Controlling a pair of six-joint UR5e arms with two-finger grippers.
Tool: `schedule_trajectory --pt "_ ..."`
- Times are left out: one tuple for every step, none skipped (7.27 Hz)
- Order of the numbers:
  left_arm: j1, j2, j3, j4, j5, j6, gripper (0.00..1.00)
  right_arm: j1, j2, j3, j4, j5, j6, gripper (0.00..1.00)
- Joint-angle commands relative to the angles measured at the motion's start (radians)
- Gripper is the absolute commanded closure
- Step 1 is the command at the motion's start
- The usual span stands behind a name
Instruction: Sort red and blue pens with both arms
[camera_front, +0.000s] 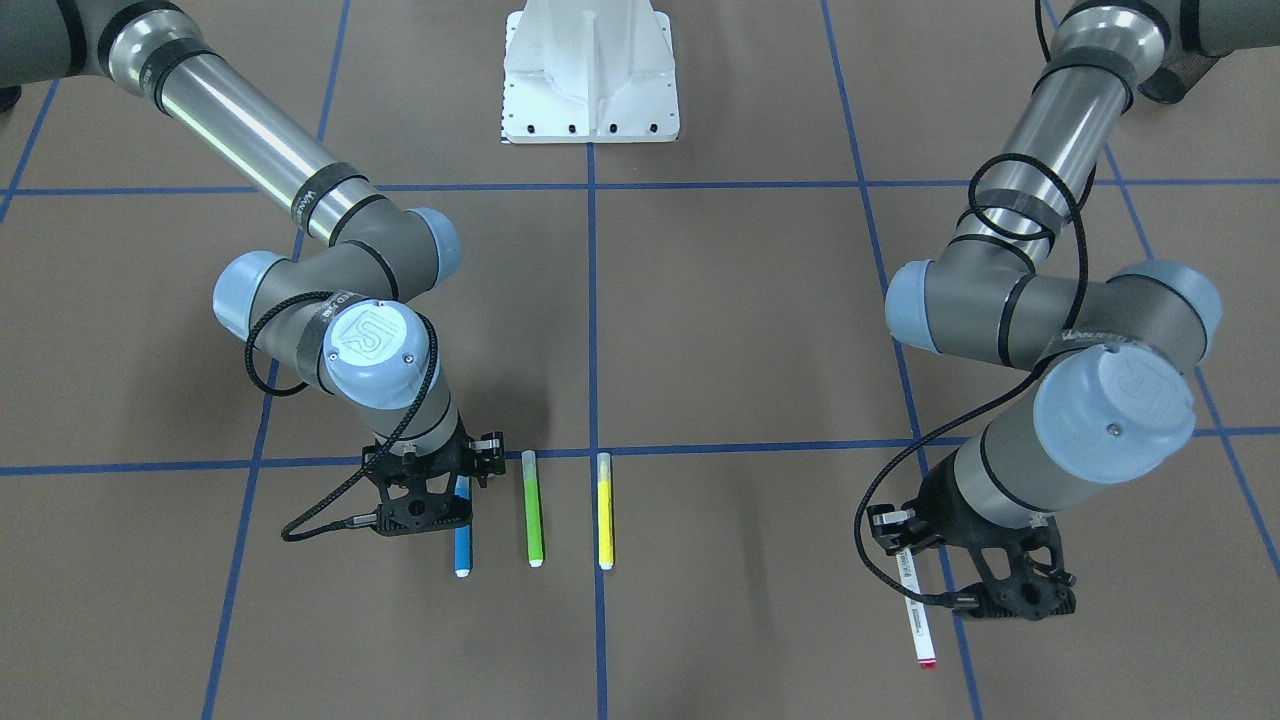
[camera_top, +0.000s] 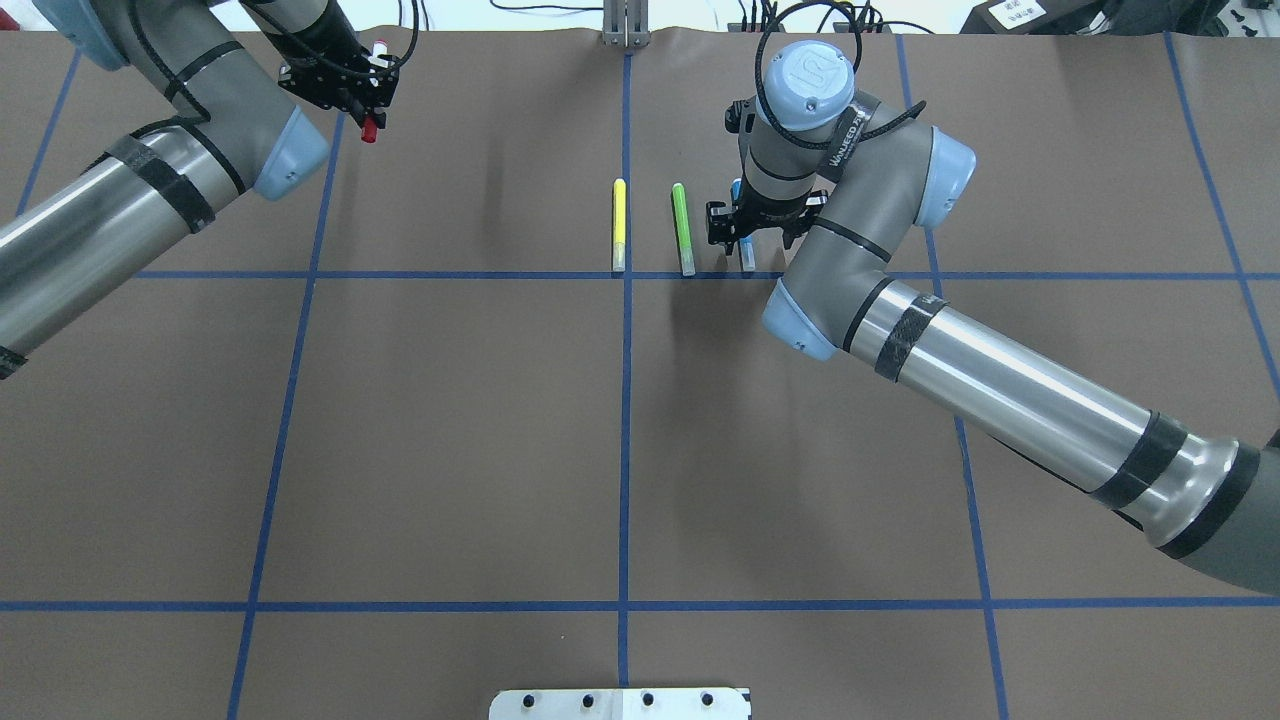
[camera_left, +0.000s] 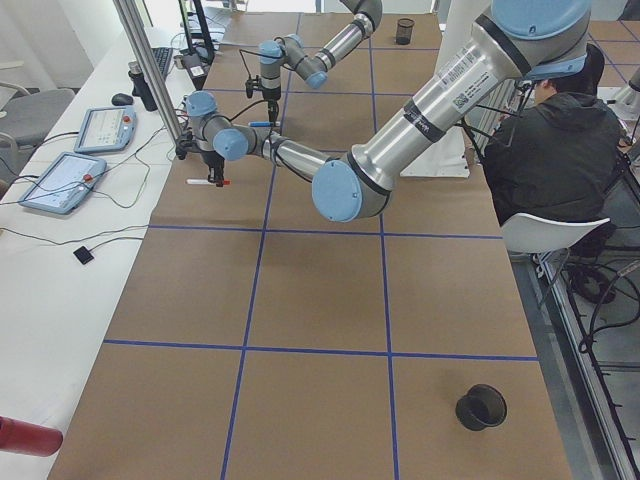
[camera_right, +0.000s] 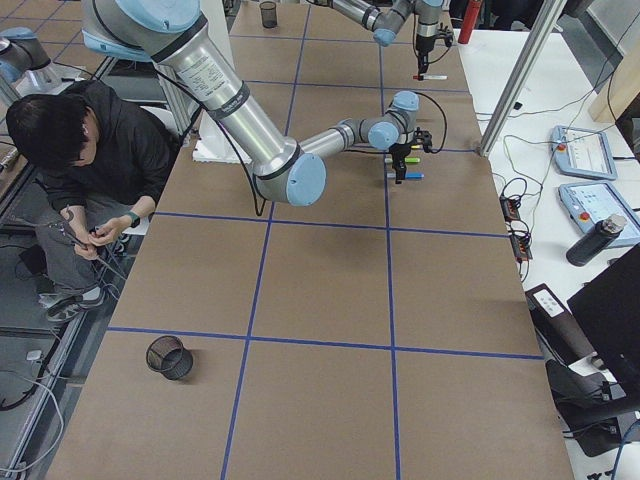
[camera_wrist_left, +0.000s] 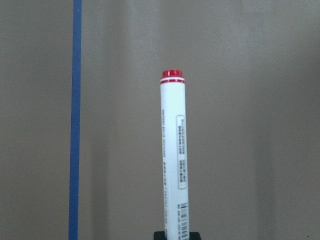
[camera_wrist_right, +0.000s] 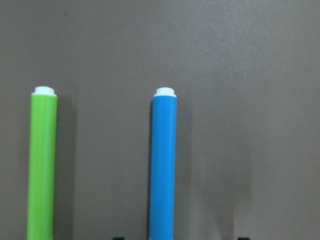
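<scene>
Marker (camera_front: 915, 610): white barrel with red ends, pinched in the left gripper (camera_top: 366, 95). It is well apart from the other pens, out toward the table's left end. Whether it touches the table I cannot tell.
Left gripper: jaws closed on the marker's barrel, with the red end jutting beyond them.
Blue pen (camera_wrist_right: 163, 165): flat on the brown table (camera_front: 740, 330), at the right-arm end of a row of three parallel pens, just beside the green pen (camera_front: 533, 510).
Right gripper (camera_top: 750, 232): down over the blue pen with jaws apart, one tip either side of the barrel, neither seen touching it.
Yellow pen (camera_front: 604, 510): beyond the green pen, just beside the centre tape line (camera_front: 592, 330).
Person (camera_left: 555, 150): seated beside the robot's base, in a dark jacket.
</scene>
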Motion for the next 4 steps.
schedule_trajectory --pt "0.0 0.001 0.0 0.0 0.0 0.0 1.0 -0.005 0.033 -0.038 0.001 -0.014 0.001 0.31" --pt "0.0 0.001 0.0 0.0 0.0 0.0 1.0 -0.005 0.038 -0.046 0.001 -0.014 0.001 0.35" --pt "0.0 0.001 0.002 0.0 0.002 0.002 1.0 -0.005 0.038 -0.046 0.001 -0.014 0.001 0.38" --pt "0.0 0.001 0.002 0.0 0.002 0.002 1.0 -0.006 0.038 -0.046 0.001 -0.014 0.001 0.41"
